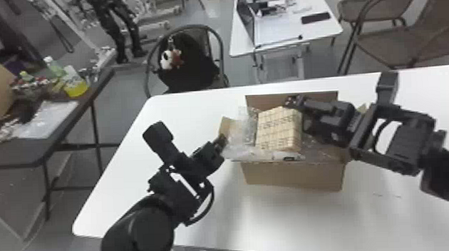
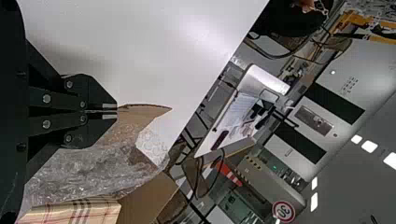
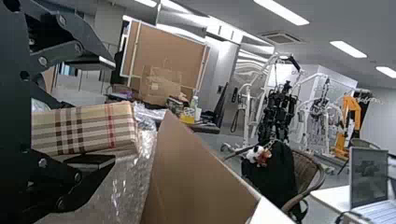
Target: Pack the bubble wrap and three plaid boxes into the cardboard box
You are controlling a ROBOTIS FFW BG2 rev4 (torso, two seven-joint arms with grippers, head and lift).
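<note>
One plaid box (image 1: 277, 128) at least sits amid bubble wrap (image 1: 247, 128) atop the cardboard box (image 1: 293, 176), the right gripper (image 3: 112, 112) spread open over its right part, the left gripper (image 2: 116, 110) pinching its left flap (image 2: 145, 111), so unpacking looks under way, though three cannot be counted.

The left gripper (image 1: 221, 138) has its fingers together at a cardboard flap (image 2: 142, 111), seemingly pinching its edge. Near the gripper (image 2: 116, 111), crumpled clear bubble wrap (image 2: 88, 168) lies beside a plaid box (image 2: 88, 213). The white worktop (image 2: 126, 42) extends past the gripper; farther from it stand a second worktop (image 2: 208, 148) bearing papers (image 2: 240, 109), and a round red-rimmed sign (image 2: 283, 212).
</note>
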